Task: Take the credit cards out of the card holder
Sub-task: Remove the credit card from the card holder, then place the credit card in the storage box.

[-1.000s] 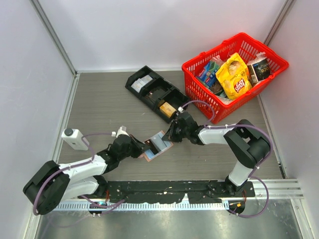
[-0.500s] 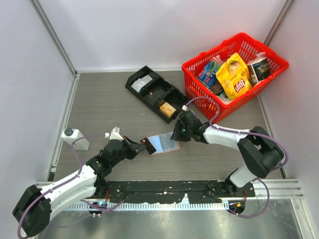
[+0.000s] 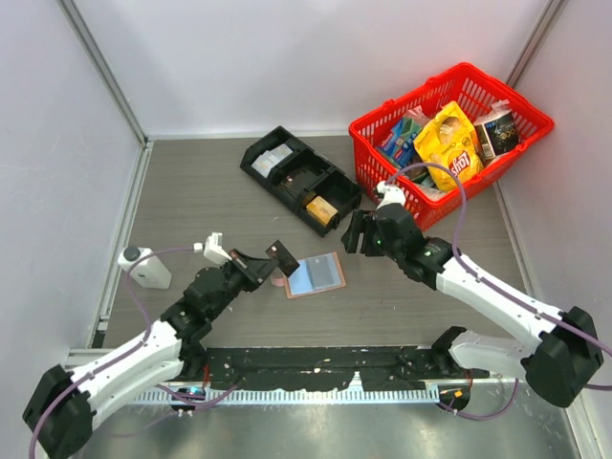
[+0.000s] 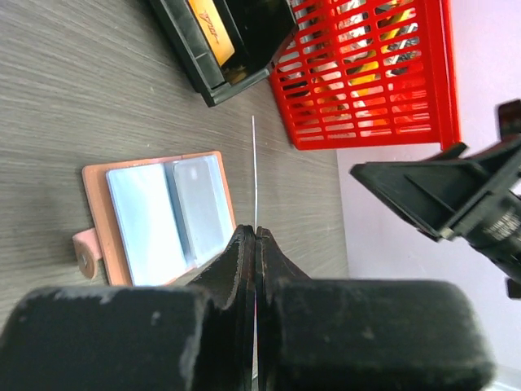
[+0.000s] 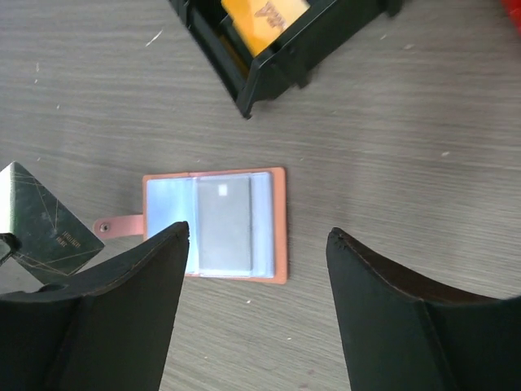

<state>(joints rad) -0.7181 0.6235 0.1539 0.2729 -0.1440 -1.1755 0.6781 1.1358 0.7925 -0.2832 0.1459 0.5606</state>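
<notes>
A: What do the left fingers (image 4: 255, 244) do?

B: They are closed tight on 1 dark card (image 5: 45, 228). The card sticks out beyond their tips, above the desk (image 3: 191, 210).

A: And the right fingers (image 3: 352, 234)?

B: They are spread wide and they grip nothing. They hang over the desk and touch no thing.

A: Where is the card holder (image 3: 316, 275)?

B: It lies flat and open on the desk, with the pale blue inside facing up. In the right wrist view it is below the right fingers, in the gap between the 2 of them. It is also just beside the tips of the left fingers. Its small tab (image 5: 118, 224) points toward the left fingers.

A: Is a card inside?

B: No, the clear pocket is empty, on the side away from the tab.

A: What is farther out?

B: Beyond the right fingers is a black tray (image 5: 273, 73) with an orange card (image 5: 264, 12) in it. A red basket (image 4: 366, 114) is next to it.
</notes>
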